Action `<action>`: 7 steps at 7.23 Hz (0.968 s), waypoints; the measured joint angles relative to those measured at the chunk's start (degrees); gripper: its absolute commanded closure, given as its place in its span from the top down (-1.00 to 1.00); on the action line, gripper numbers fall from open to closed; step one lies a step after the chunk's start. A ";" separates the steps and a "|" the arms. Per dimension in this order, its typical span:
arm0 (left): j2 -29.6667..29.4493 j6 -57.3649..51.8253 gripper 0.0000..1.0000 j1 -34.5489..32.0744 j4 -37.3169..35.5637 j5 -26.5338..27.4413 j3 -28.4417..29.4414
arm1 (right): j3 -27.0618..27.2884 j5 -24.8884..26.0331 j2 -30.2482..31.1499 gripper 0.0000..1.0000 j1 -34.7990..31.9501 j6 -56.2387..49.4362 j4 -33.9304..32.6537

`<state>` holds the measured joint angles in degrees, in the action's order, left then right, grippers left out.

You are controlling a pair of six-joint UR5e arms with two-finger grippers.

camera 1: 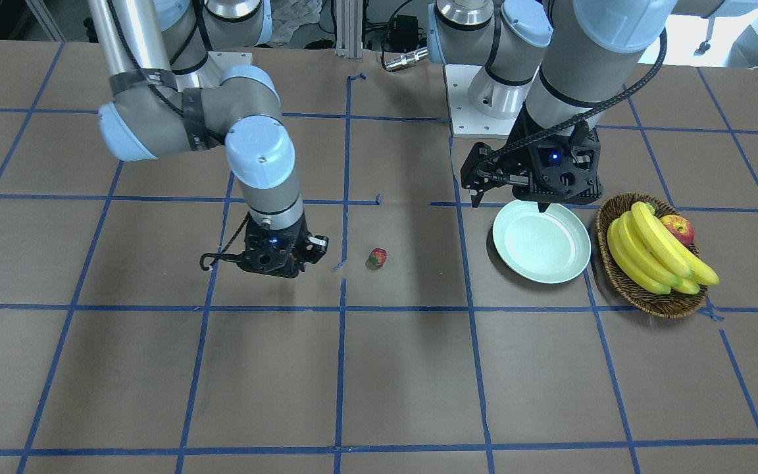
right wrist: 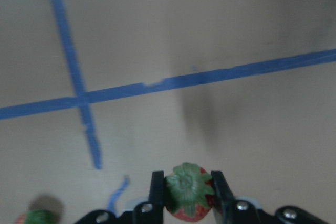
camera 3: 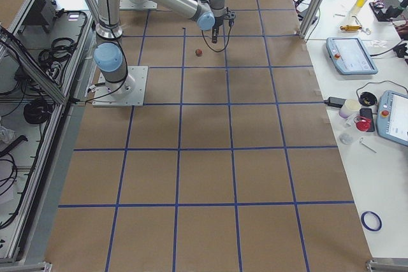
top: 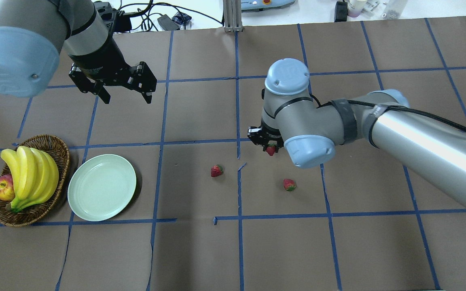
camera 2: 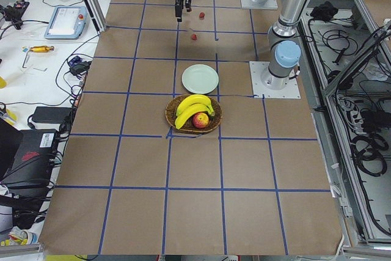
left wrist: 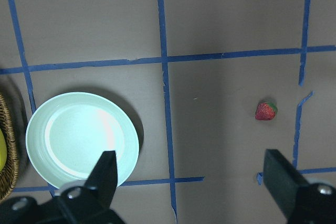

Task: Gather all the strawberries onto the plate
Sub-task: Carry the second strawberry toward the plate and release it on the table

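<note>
Surface: brown paper gridded with blue tape fills the overhead frame.
Far left: a wicker basket holds bananas and an apple. It sits just beside the plate, which is bare, at lower left.
Upper left: my left pincer hangs above the surface, jaws apart, holding nothing.
Centre: the middle strawberry lies loose on the surface.
Right of centre: my right pincer is clamped on the held strawberry, clear of the surface as far as I can judge. The leafy top shows between the fingers.
Lower right of that: the last strawberry lies loose, well apart from the plate.
Risk: the plate is far off to the left, so I expect a long carry. The berry is small and rounded and could slip out on the way. My left arm hangs near that route, so a clash is possible. Let go from too high, the berry may roll over the shallow rim.
</note>
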<state>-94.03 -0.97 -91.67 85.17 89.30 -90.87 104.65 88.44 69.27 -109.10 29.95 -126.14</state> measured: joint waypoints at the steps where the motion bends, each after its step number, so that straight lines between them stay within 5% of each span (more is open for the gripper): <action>1: 0.03 0.00 1.00 0.00 0.00 0.00 -0.01 | -5.49 -0.70 -3.51 -1.00 -5.18 7.91 1.07; 3: 0.05 0.00 1.00 0.00 -0.02 -0.01 -0.01 | -13.20 -3.31 -10.02 -0.93 -12.66 18.38 1.59; 4: 0.05 0.00 1.00 0.00 -0.04 -0.01 -0.01 | -14.26 -3.99 -12.03 0.93 -14.52 20.06 1.39; 7: 0.05 0.00 1.00 0.00 -0.01 0.05 -0.01 | -14.42 -3.59 -11.84 1.00 -15.27 19.84 1.57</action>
<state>-93.99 -0.97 -91.67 85.16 89.35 -90.88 90.23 84.85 57.43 -124.37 49.79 -124.57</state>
